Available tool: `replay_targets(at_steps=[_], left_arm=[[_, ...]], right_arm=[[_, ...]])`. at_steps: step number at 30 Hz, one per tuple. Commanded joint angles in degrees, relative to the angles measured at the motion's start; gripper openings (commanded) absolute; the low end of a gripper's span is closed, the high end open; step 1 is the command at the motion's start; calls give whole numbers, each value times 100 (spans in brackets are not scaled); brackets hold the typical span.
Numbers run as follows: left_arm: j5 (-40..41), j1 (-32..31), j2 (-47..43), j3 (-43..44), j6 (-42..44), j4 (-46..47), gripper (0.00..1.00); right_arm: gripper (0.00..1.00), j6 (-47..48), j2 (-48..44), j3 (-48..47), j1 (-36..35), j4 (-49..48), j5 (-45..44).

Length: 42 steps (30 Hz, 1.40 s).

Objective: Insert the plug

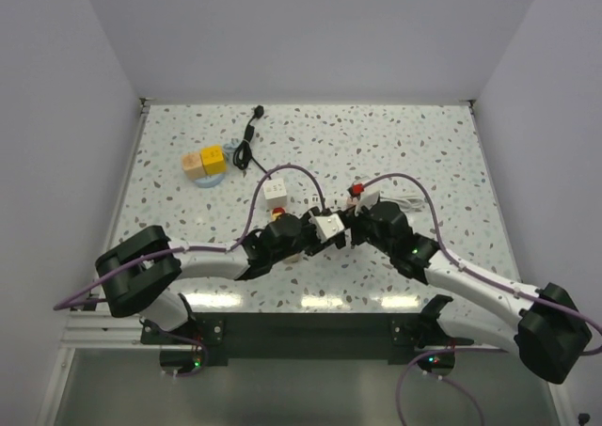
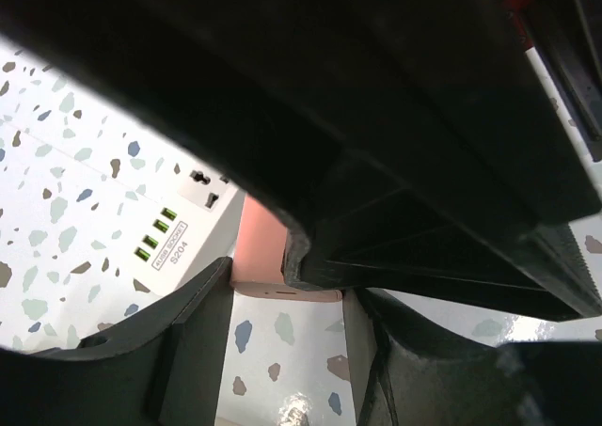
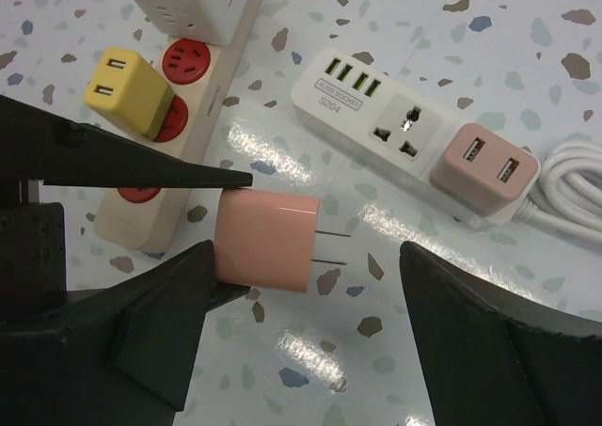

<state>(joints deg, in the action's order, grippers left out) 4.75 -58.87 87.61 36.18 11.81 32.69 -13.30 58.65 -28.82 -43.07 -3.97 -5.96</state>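
Above speckled bench [image 1: 423, 144] | clenching left jaws on pink plug [image 3: 268, 240], hovering prongs sideways beside white power strip [image 3: 376, 116] | flanking plug with released right jaws, probably readying handover for socket alignment

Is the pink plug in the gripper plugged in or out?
Out. The plug shows both prongs bare, in no socket.

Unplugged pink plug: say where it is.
In the right wrist view, the pink plug is centre-left, between the beige strip and the white power strip, prongs pointing right.
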Motion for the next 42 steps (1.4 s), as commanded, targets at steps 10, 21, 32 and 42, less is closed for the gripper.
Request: replay_targets(at_steps=[10, 21, 32, 42], left_arm=[[175, 16, -341, -59, 172, 300, 0], [342, -10, -701, -401, 242, 739, 0], [192, -19, -1176, -780, 295, 889, 0], [535, -28, -1159, -710, 339, 959, 0]], right_arm=[[84, -32, 638, -388, -96, -403, 727], [83, -278, 1447, -616, -105, -666, 1158], [83, -419, 1711, -801, -105, -658, 745], [70, -279, 1878, -898, -272, -500, 991]])
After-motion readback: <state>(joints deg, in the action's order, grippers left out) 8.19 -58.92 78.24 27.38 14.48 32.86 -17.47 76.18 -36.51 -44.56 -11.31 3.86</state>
